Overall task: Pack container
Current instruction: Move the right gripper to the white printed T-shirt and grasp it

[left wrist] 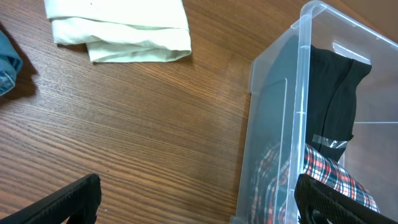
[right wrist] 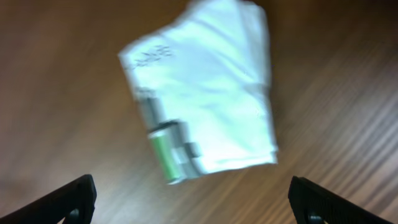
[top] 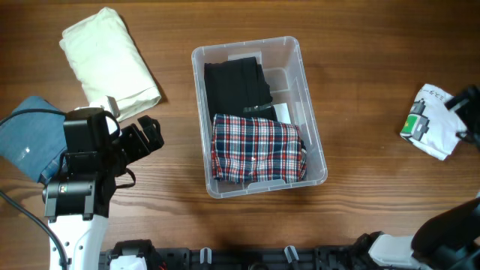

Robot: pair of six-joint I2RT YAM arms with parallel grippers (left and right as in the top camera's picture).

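Observation:
The clear plastic container point(top: 313, 142) stands mid-table and holds a folded black garment point(top: 235, 84) at the back and a red plaid cloth point(top: 256, 148) at the front. It also shows in the left wrist view point(left wrist: 303, 93). My left gripper point(top: 146, 137) is open and empty above the table left of the container, with its jaws spread wide in the left wrist view point(left wrist: 199, 202). My right gripper point(right wrist: 193, 202) is open and empty above a white folded cloth with a partly green print point(right wrist: 202, 93), which lies at the far right point(top: 431, 124).
A cream folded cloth point(top: 109, 60) lies at the back left and also shows in the left wrist view point(left wrist: 118, 28). A blue denim garment point(top: 30, 142) lies at the left edge beside my left arm.

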